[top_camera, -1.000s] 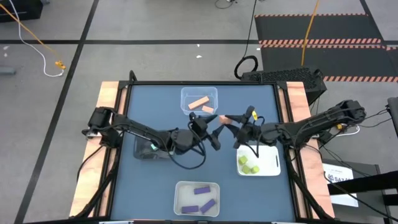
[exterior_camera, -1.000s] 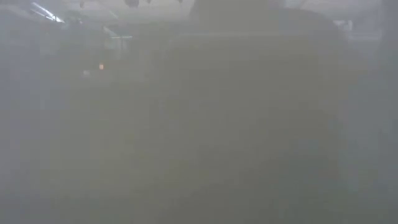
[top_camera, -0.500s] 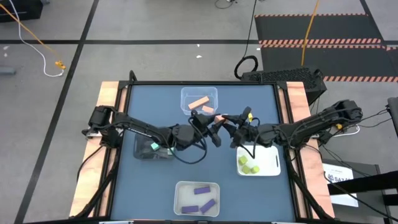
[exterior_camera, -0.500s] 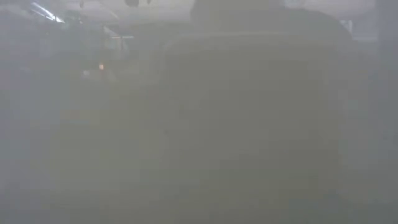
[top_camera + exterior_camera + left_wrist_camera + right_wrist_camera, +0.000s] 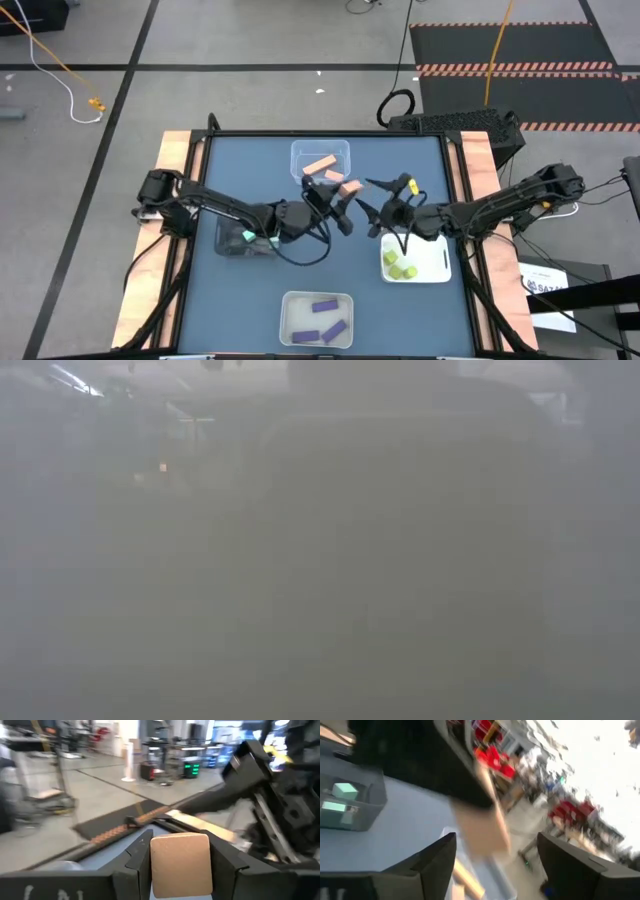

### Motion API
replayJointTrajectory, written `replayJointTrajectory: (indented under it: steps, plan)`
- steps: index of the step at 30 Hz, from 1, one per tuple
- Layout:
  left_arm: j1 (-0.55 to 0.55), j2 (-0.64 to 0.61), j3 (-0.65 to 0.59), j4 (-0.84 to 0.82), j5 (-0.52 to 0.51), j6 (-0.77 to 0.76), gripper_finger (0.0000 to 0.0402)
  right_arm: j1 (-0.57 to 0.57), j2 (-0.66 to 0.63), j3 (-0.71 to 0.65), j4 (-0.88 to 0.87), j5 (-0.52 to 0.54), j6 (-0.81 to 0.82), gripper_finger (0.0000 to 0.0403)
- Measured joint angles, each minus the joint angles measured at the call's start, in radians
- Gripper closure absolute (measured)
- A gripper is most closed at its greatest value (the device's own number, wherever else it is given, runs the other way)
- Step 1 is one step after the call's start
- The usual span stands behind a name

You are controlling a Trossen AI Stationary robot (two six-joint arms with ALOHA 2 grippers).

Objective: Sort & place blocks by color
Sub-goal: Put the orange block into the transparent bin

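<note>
In the high view my left gripper (image 5: 345, 197) is over the table's middle, shut on an orange block (image 5: 350, 188). My right gripper (image 5: 370, 196) is open just to the block's right, apart from it. The right wrist view shows the block (image 5: 485, 832) ahead of the open right gripper (image 5: 500, 862). More orange blocks (image 5: 320, 164) lie in the far clear tray. Teal blocks (image 5: 247, 236) sit in the black tray, yellow-green blocks (image 5: 401, 266) in the white tray, and purple blocks (image 5: 326, 318) in the near clear tray. The low view is fogged. My left gripper pinches the orange block's two opposite side faces (image 5: 156, 862) between its two fingers (image 5: 139, 857). The fingers come roughly level from the table's left. The block is lifted clear of the table, its flat face (image 5: 180, 862) toward the wrist camera.
Four trays ring the table's middle: clear (image 5: 321, 151) at the far edge, black (image 5: 228, 246) at the left, white (image 5: 437, 262) at the right, clear (image 5: 294, 333) at the near edge. The two arms nearly meet over the blue table (image 5: 240, 170). The right arm (image 5: 260, 785) shows at the right of the left wrist view.
The orange block has passed from my right gripper to my left. The right gripper has opened and let go. The left gripper keeps the block lifted near the far clear tray.
</note>
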Motion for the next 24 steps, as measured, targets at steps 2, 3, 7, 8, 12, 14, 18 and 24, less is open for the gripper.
replayJointTrajectory:
  steps: [2, 3, 7, 8, 12, 14, 18, 24]
  plan:
    - [0.004, -0.037, 0.000, -0.071, -0.054, 0.013, 0.0270, 0.000, -0.019, 0.000, -0.076, 0.022, 0.096, 0.0123]
    - [0.007, -0.061, 0.000, -0.112, -0.069, 0.024, 0.0270, -0.001, -0.027, 0.000, -0.113, 0.010, 0.147, 0.0119]
    - [0.038, -0.162, 0.000, -0.171, -0.076, 0.112, 0.0270, -0.005, -0.063, 0.001, -0.253, -0.127, 0.319, 0.0116]
    - [0.049, -0.186, -0.001, -0.170, -0.075, 0.149, 0.0270, -0.008, -0.070, 0.001, -0.280, -0.169, 0.351, 0.0116]
    - [0.104, -0.285, 0.000, -0.159, -0.003, 0.263, 0.0270, -0.025, -0.074, 0.001, -0.366, -0.339, 0.431, 0.0120]
    - [0.133, -0.324, 0.000, -0.149, 0.105, 0.317, 0.0270, -0.033, -0.074, 0.001, -0.391, -0.418, 0.448, 0.0121]
    - [0.181, -0.365, 0.000, -0.146, 0.353, 0.431, 0.0270, -0.041, -0.074, -0.002, -0.398, -0.507, 0.447, 0.0121]
    - [0.216, -0.372, 0.000, -0.152, 0.407, 0.529, 0.0270, -0.062, -0.074, -0.083, -0.330, -0.530, 0.414, 0.0121]
